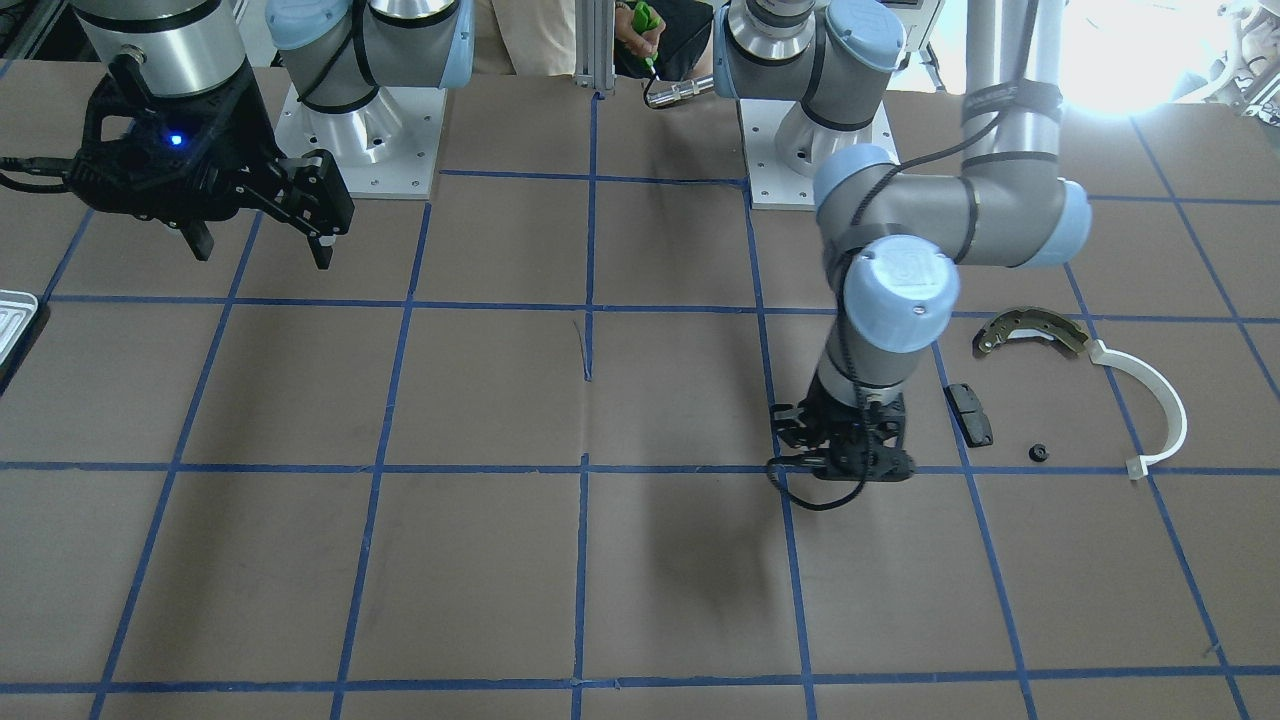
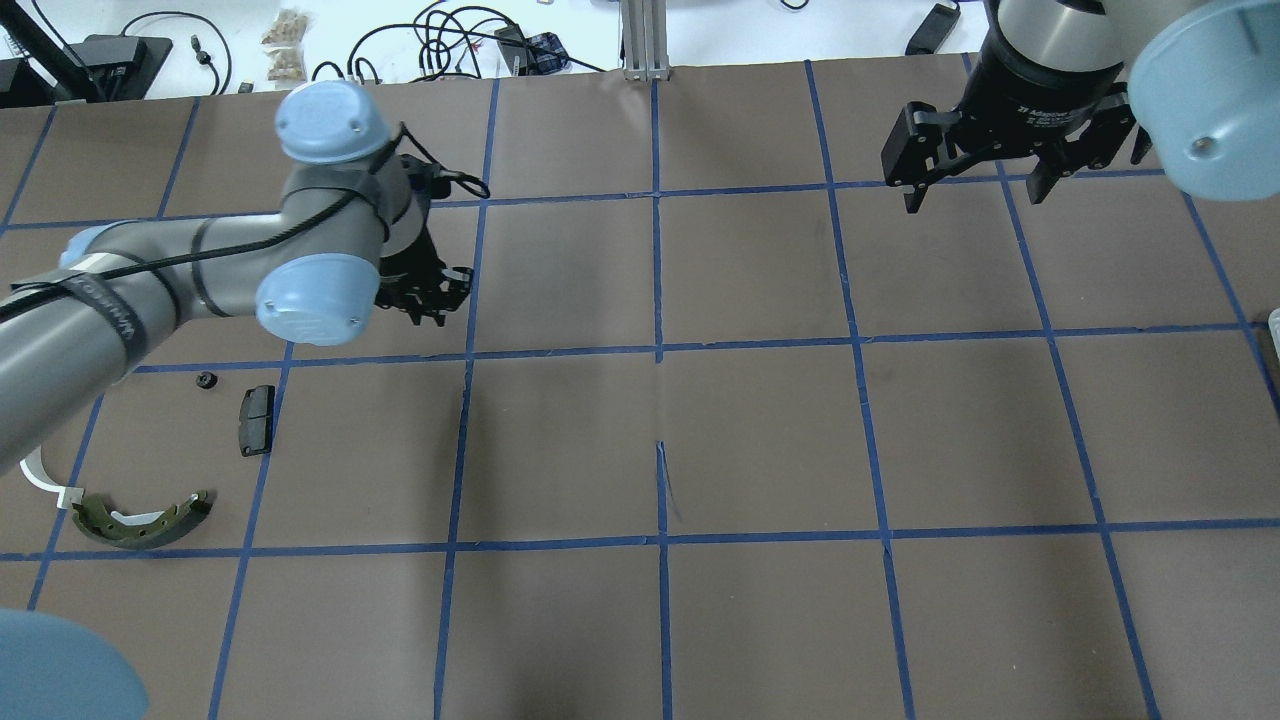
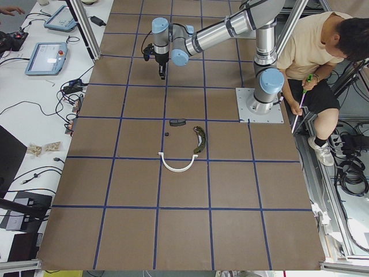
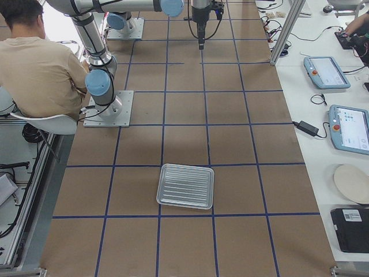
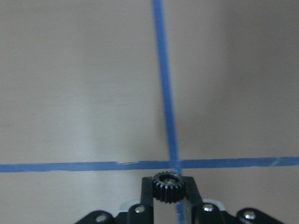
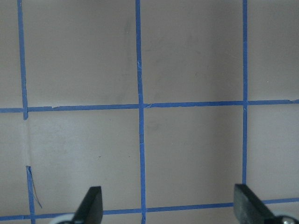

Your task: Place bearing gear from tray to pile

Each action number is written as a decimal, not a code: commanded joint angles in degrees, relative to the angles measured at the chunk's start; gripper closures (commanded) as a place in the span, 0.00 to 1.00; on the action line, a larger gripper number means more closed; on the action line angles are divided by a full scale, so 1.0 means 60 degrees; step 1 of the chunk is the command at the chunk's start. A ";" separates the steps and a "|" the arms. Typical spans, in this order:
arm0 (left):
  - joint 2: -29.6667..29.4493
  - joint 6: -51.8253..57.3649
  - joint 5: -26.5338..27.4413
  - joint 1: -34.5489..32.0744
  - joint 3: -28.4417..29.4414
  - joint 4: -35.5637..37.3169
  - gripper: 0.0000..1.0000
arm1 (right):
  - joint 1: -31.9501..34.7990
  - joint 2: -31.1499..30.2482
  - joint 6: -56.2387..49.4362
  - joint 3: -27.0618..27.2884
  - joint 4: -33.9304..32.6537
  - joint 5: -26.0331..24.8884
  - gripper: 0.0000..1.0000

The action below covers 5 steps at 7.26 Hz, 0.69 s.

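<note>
Left gripper (image 5: 168, 193), pinched narrow on the bearing gear (image 5: 168, 187): small, black and toothed, caught between the two fingertips, teeth showing on both sides. Hangs over a crossing of blue tape lines (image 5: 164, 93) on the brown table (image 1: 480, 560), fingers pointing down (height above the surface hard to judge). Seen from the front, stands near the pile (image 2: 257, 418) on its inner side, apart from every part of it.

Pile at the table's left end: olive curved brake shoe (image 1: 1030, 330), white arc (image 1: 1160, 400) with one end just beside the shoe, black pad (image 1: 970, 413) lying flat nearest the left gripper. Between pad and arc, a second small black gear (image 1: 1038, 452), alone on the table.

Right gripper (image 2: 985, 185), spread wide and holding nothing, raised over bare table on the far right side; both fingertips at the bottom corners of its wrist view, tape grid between them.

Tray (image 4: 185, 186), silvery and ribbed, flat on the table at the right end, well apart from pile and both grippers.
</note>
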 commanded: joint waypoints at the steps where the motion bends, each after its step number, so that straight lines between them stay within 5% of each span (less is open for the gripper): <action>1: 0.0314 0.2719 0.0032 0.2290 -0.0207 -0.0037 1.00 | 0.0019 -0.0059 0.0000 -0.0098 -0.0016 0.0082 0.00; 5: -0.0110 0.6273 -0.0538 0.5373 -0.1201 0.1076 1.00 | 0.0107 -0.0132 0.0001 -0.0653 0.0172 0.0097 0.00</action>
